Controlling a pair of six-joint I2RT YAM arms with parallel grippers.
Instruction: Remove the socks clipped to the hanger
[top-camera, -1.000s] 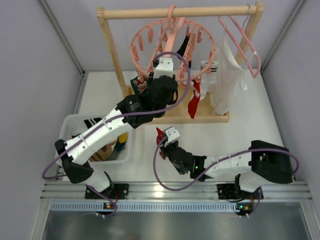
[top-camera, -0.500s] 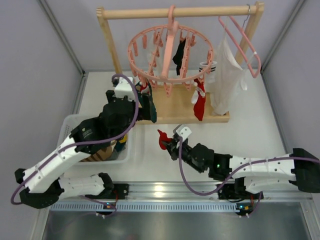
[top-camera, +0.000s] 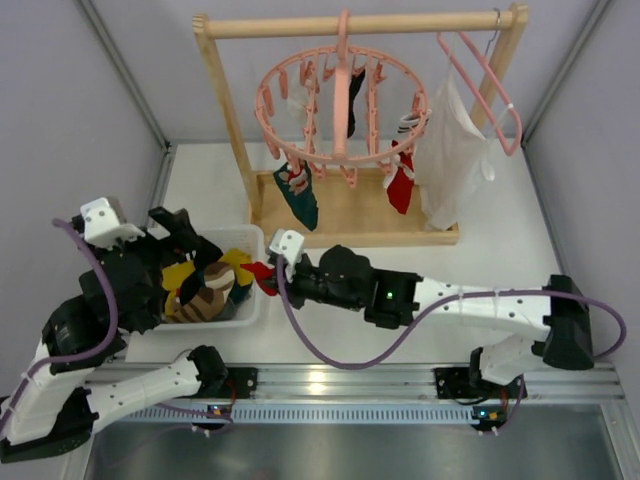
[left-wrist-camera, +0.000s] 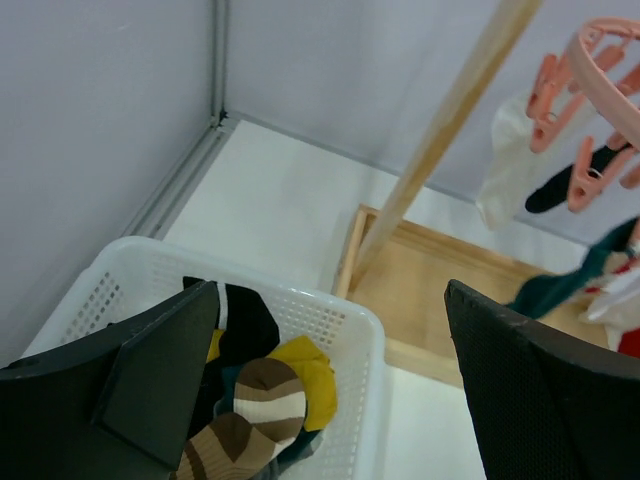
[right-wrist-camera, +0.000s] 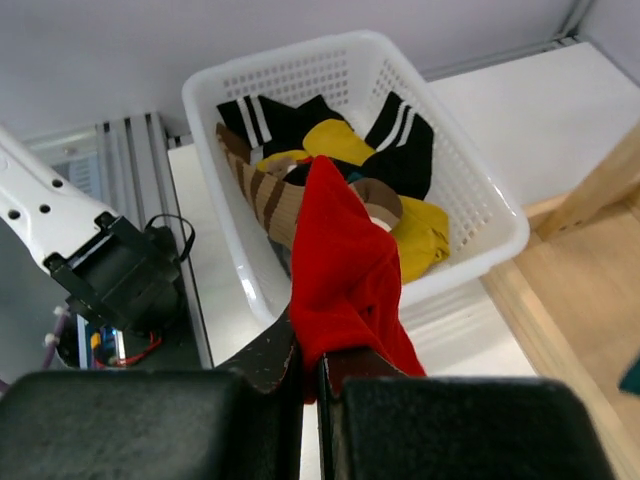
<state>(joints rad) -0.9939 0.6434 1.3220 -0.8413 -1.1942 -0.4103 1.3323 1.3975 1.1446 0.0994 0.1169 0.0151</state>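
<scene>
Top external view: the white surface (top-camera: 520, 250) carries a wooden rack (top-camera: 225, 100) at its far side, and the round pink hanger (top-camera: 342, 120) hangs by its hook from the middle of the rack's top rail. Beside it on the right, a white cloth (top-camera: 450, 160) hangs from a pink coat hanger (top-camera: 490, 85).

A white basket (top-camera: 258, 292) sits on the near left of the surface, holding yellow, black-and-white and brown striped socks.

Five socks are clipped to the ring. A teal sock (top-camera: 300, 198) dangles at its front left and a hanging red sock (top-camera: 402, 188) at its front right. A black sock (top-camera: 355, 90) sits near the centre, a white one at the back left, and a striped sock (top-camera: 410, 125) is on the right by the cloth.

The right arm reaches left across the surface. The right tool (top-camera: 278, 270) is clenched on a pinched red sock (right-wrist-camera: 345, 270), held just beside the basket's right rim and apart from the hanger.

The left tool (left-wrist-camera: 328, 300) hovers over the basket, its fingers spread wide with nothing between them.
</scene>
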